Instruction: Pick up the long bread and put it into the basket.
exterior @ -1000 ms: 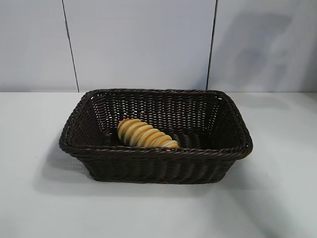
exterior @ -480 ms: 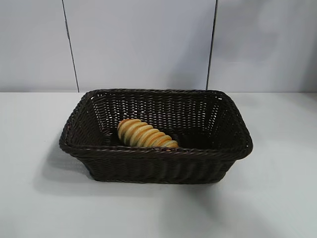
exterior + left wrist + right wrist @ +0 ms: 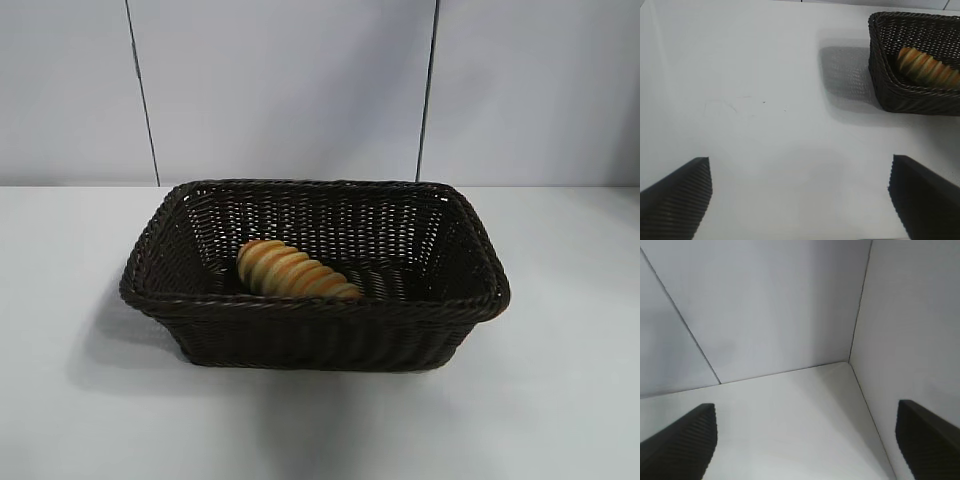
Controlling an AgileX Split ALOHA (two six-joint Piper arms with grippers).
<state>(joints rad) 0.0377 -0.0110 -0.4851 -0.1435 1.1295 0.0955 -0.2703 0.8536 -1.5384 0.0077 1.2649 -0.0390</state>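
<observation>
bread: long bread lies inside the basket, on the floor of it, toward the front wall and left of middle, thick end to the left, thin end pointing right
basket: dark woven, sits on the white counter, in front of the grey back wall
left claw: left claw hangs over bare counter, fingers spread wide, nothing between them; basket and bread off to one side, well apart
right claw: right claw fingers spread wide, empty, faces the wall corner over bare counter
arms: neither shows in the exterior view
</observation>
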